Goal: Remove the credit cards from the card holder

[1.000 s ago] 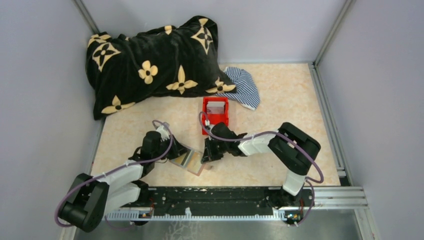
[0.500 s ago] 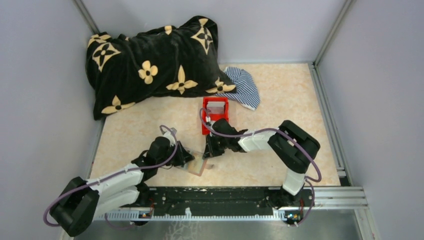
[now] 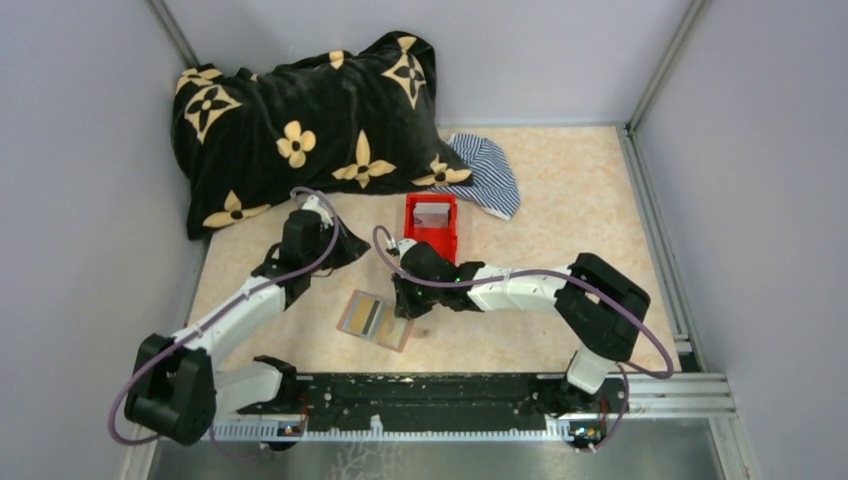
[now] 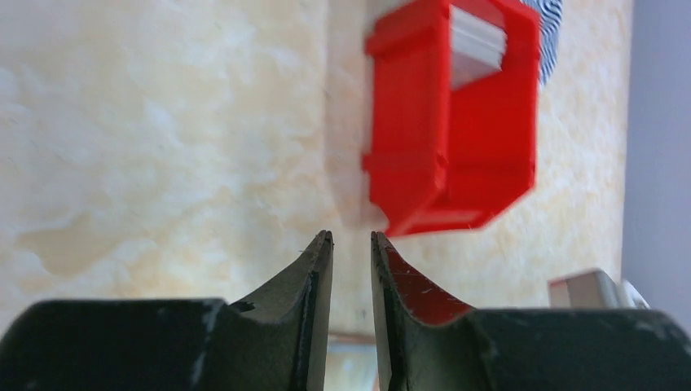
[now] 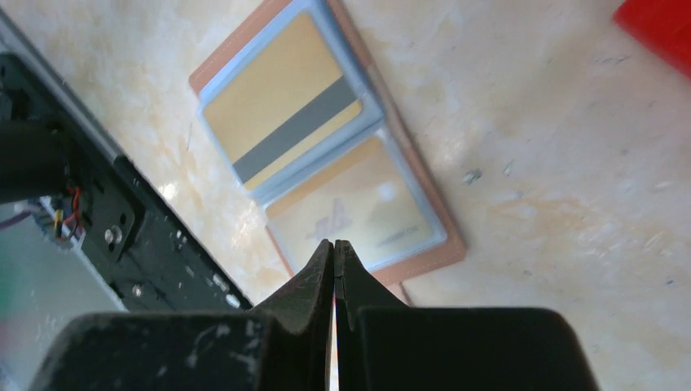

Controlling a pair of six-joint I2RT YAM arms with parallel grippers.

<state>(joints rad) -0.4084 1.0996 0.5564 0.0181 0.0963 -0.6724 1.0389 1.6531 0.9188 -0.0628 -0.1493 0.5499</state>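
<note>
Spread under everything: pale marbled table (image 3: 590, 210). Heaped at its far left: black flowered pillow (image 3: 300, 120), with a striped cloth (image 3: 490, 172) just to its right. Standing mid-table: red bin (image 3: 431, 228), something pale and flat inside.

Lying open and flat toward the near edge, between the two arms: card holder (image 5: 436, 259). Long axis slanted, from far-left to near-right in the overhead view. Both grey-blue pockets still filled with credit cards (image 5: 285, 134): one orange-tan with a grey stripe, the other tan with faint print. Neither drawn out yet.

Poised right at the holder's right-hand end: right gripper (image 5: 335, 244), pinched fully together and empty, its tips over the near edge of the printed card. Touching or just above, impossible to say.

Well apart from the holder, out by the pillow's edge and aimed at the bin: left gripper (image 4: 350, 238), parted by only a narrow slit, with nothing seen between the tips.

Judging by this, much the nearer arm: the right. Likely called for next: parting those tips and taking the printed card by its exposed edge, then pulling along the pocket's opening.
</note>
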